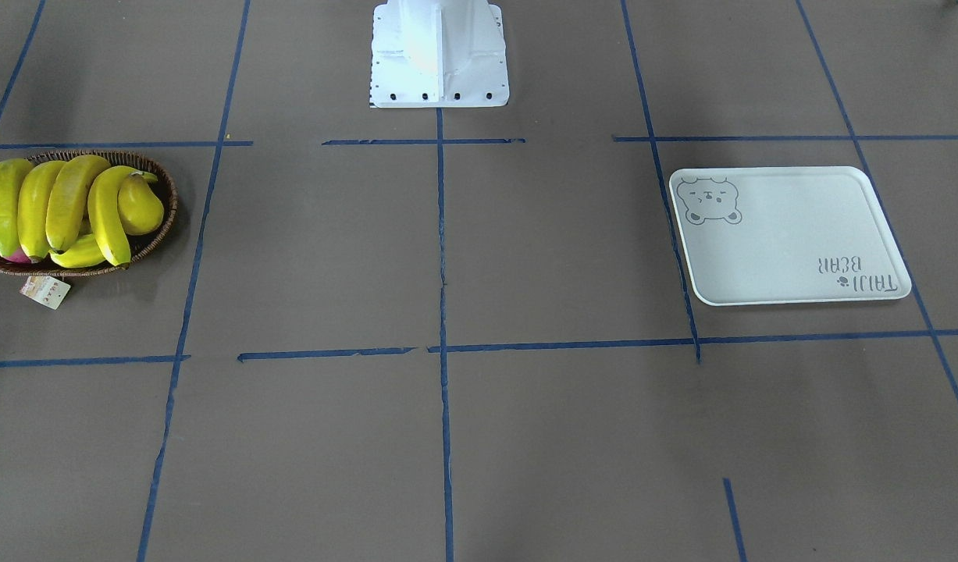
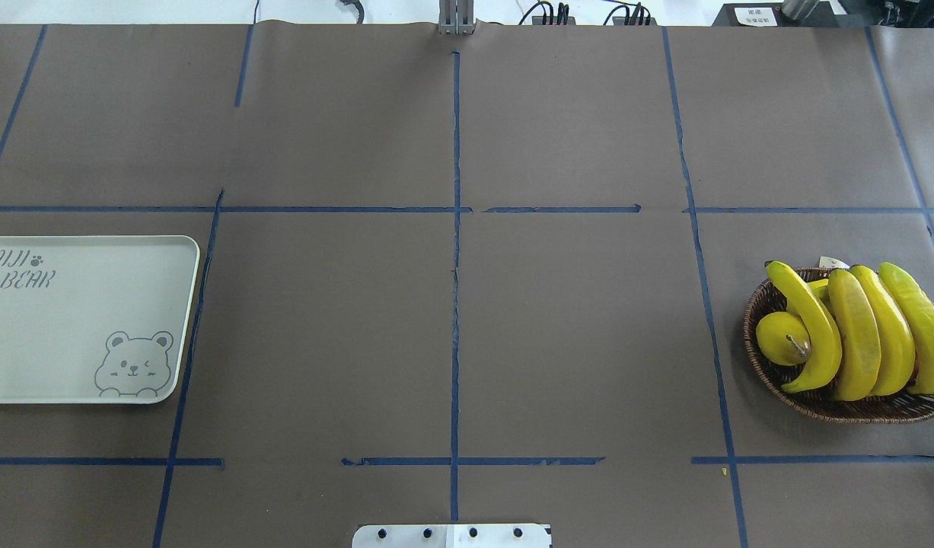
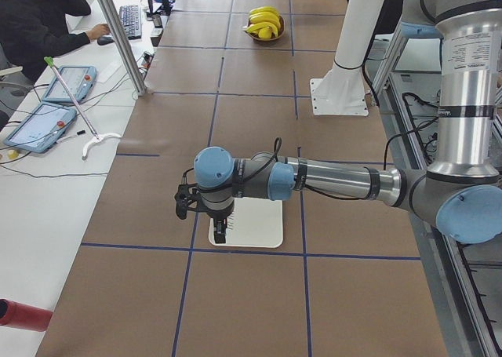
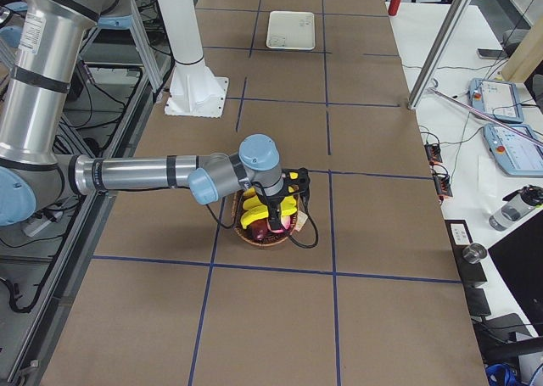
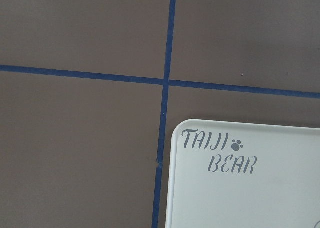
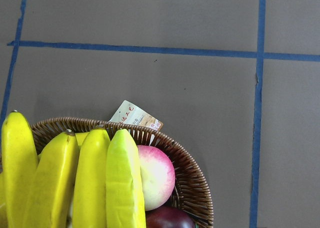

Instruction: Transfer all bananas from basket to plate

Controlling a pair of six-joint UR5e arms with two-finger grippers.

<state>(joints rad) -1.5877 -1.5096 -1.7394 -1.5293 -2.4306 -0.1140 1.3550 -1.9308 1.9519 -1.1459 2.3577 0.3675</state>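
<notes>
Seen from overhead, the robot's base plate (image 2: 451, 535) sits at 6 o'clock on the near edge of the table (image 2: 322, 342). Farther out, the plate (image 2: 78, 320) lies flat at 9 o'clock and the basket (image 2: 824, 407) stands at 3 o'clock, well apart. Four bananas (image 2: 855, 335) lie side by side in the basket, running near to far, with a fifth crosswise beneath them. A pear (image 2: 779, 339) touches the banana on their 9 o'clock side.

The right wrist view shows a peach (image 6: 157, 173) and a dark fruit (image 6: 167, 219) beside the rightmost banana, on its right. A paper tag (image 6: 135, 119) lies just outside the rim at 12 o'clock.

In the side views the left gripper (image 3: 220, 233) hangs over the plate, pointing down. The right gripper (image 4: 276, 225) hangs just over the bananas. These views are not enough to tell whether either gripper's fingers are parted or closed.
</notes>
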